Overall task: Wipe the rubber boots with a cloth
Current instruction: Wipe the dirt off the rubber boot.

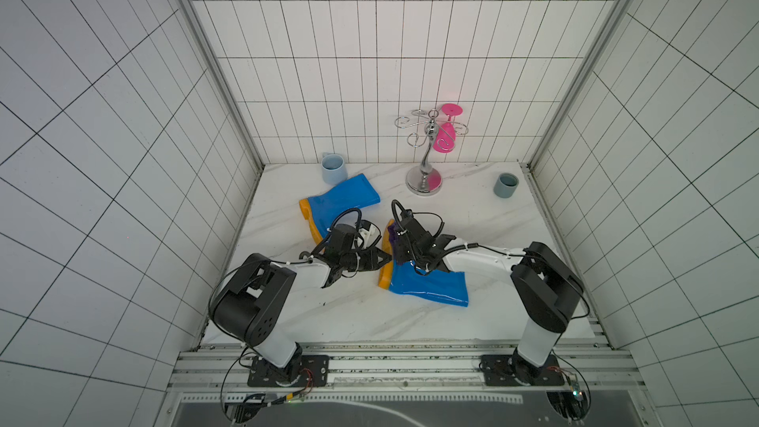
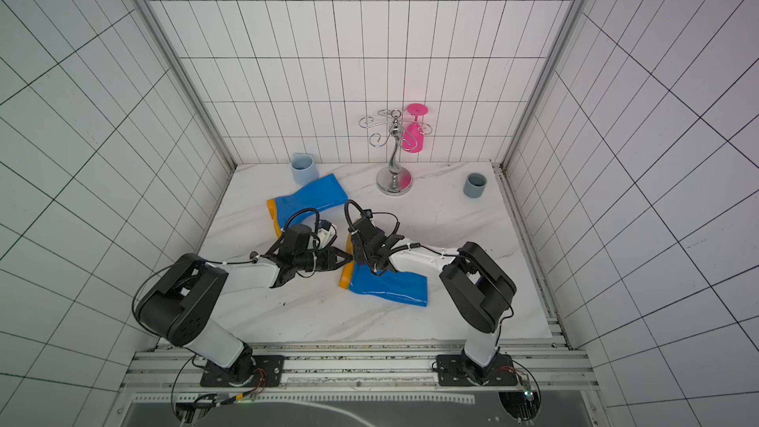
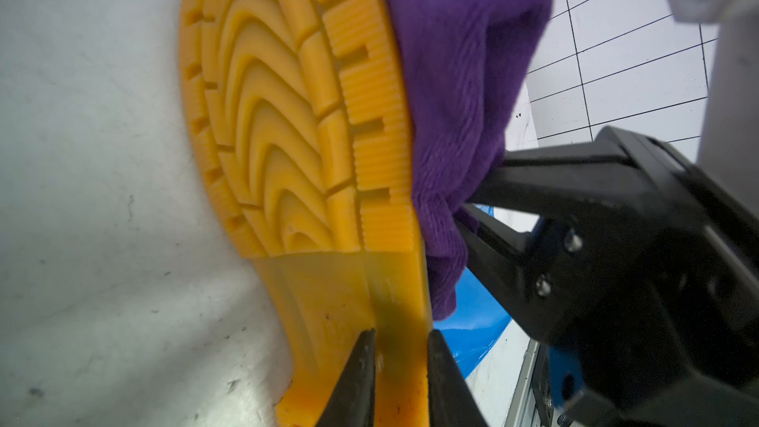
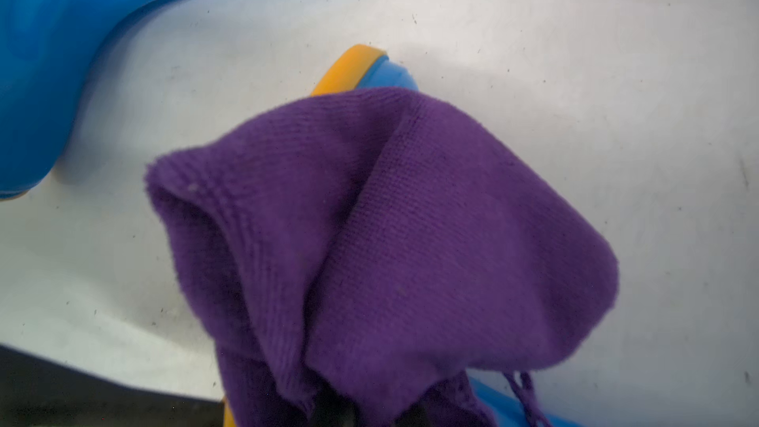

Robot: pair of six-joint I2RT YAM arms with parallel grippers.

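Observation:
Two glossy blue rubber boots with orange soles lie on their sides on the marble table. The far boot (image 1: 341, 199) (image 2: 308, 199) (image 4: 45, 55) rests at the back left. The near boot (image 1: 431, 289) (image 2: 390, 287) lies in the middle. My left gripper (image 1: 388, 258) (image 2: 351, 258) (image 3: 400, 338) is shut on the heel edge of its orange treaded sole (image 3: 287, 96). My right gripper (image 1: 396, 242) (image 4: 369, 412) is shut on the purple cloth (image 3: 456, 75) (image 4: 410, 240), which drapes over the near boot's foot. Its orange-rimmed toe (image 4: 369, 67) peeks out past the cloth. The cloth hides the right fingertips in the right wrist view.
A light blue mug (image 1: 333, 167) stands just behind the far boot. A chrome glass rack (image 1: 425, 182) with a pink glass (image 1: 445, 139) hanging on it stands at the back middle. A grey cup (image 1: 506, 185) sits at the back right. Tiled walls close in three sides.

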